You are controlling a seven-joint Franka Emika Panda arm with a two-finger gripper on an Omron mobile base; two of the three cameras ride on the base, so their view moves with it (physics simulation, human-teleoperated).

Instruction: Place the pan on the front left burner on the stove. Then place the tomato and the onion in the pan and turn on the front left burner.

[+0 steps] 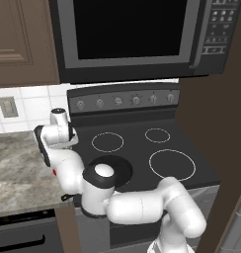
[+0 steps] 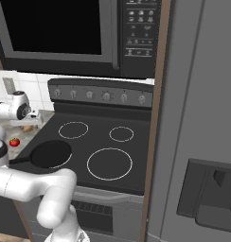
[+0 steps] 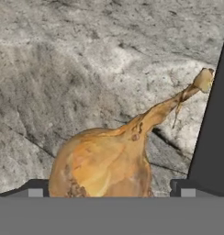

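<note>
The tan-brown onion (image 3: 104, 165) lies on the marble counter (image 3: 63, 69), left of the stove (image 1: 142, 148), with its pointed tip toward the black stove edge. My gripper (image 3: 108, 192) is open, one fingertip (image 3: 35, 192) on each side of the bulb. From the right base camera, the hand (image 2: 19, 108) hovers over the onion (image 2: 27, 128). The red tomato (image 2: 14, 142) rests on the counter nearer the front. The black pan (image 2: 51, 153) sits flat on the stove's front left, covering the front left burner ring, handle pointing left. My arm partly hides the pan (image 1: 120, 170).
Round knobs (image 1: 117, 101) line the stove's back panel. A microwave (image 1: 127, 34) hangs above it. A tall grey fridge (image 2: 198, 142) stands to the right of the stove. The other rings (image 2: 109, 163) are bare.
</note>
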